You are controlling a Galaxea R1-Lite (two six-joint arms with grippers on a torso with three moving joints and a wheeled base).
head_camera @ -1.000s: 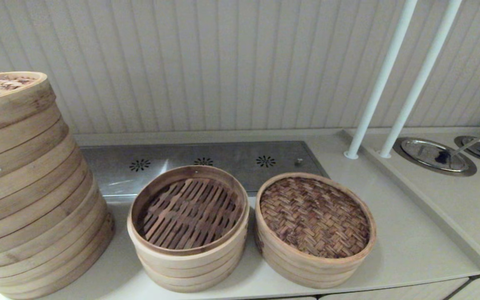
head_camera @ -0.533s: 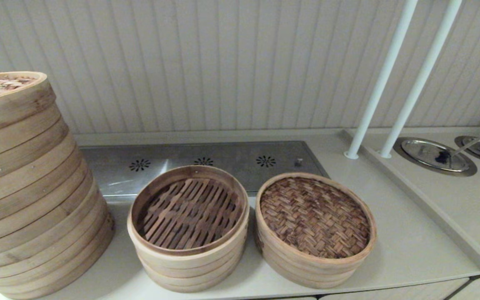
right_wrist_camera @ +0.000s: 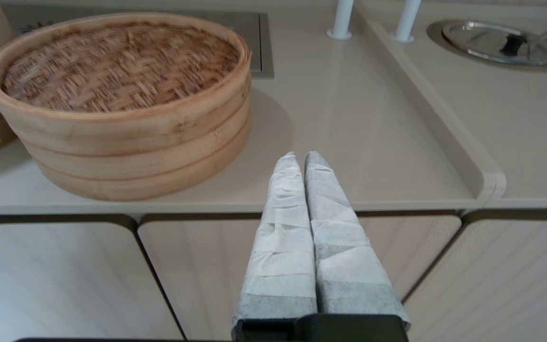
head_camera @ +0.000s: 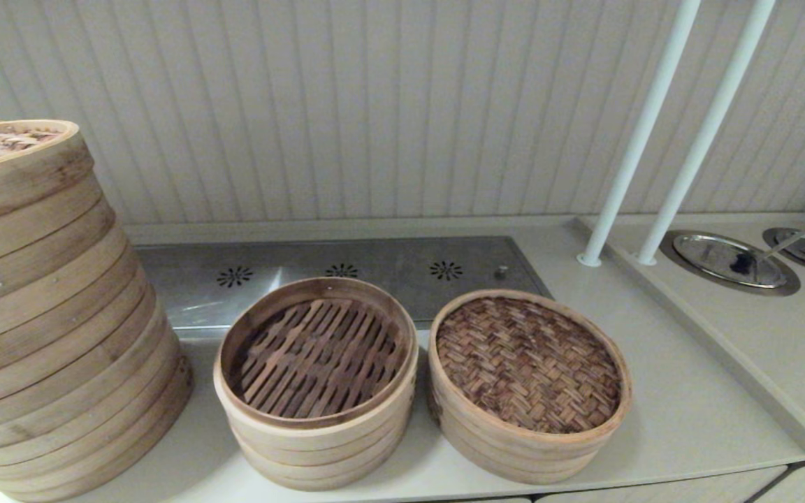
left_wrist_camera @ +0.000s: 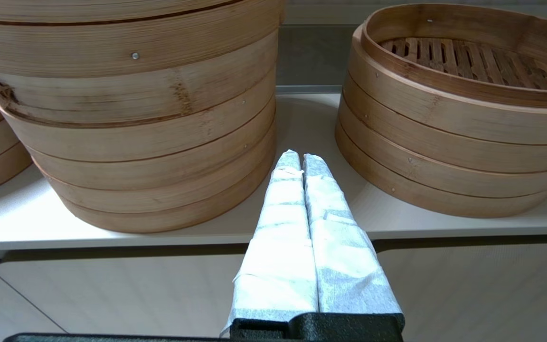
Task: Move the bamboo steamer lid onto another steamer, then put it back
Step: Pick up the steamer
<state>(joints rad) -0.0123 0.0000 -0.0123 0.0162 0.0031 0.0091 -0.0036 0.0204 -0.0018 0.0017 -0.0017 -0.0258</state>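
Observation:
The bamboo steamer lid (head_camera: 528, 363), with a pale rim and a reddish-brown herringbone top, rests on a low bamboo basket (head_camera: 514, 457) at the right of the counter. That basket's floor is hidden under the lid. The right wrist view shows the lid (right_wrist_camera: 117, 66) and the basket's wall (right_wrist_camera: 150, 171). My right gripper (right_wrist_camera: 300, 159) is shut and empty, off the counter's front edge, to the right of the lidded basket. My left gripper (left_wrist_camera: 301, 159) is shut and empty, in front of the gap between the two other steamers. Neither gripper shows in the head view.
An open several-tier steamer (head_camera: 315, 363) with parallel brown slats stands in the middle. A tall stack (head_camera: 46, 314) fills the left. Behind lie a steel vent plate (head_camera: 346, 269), two white poles (head_camera: 636, 140), a raised ledge (head_camera: 724, 363) and steel lids (head_camera: 727, 260).

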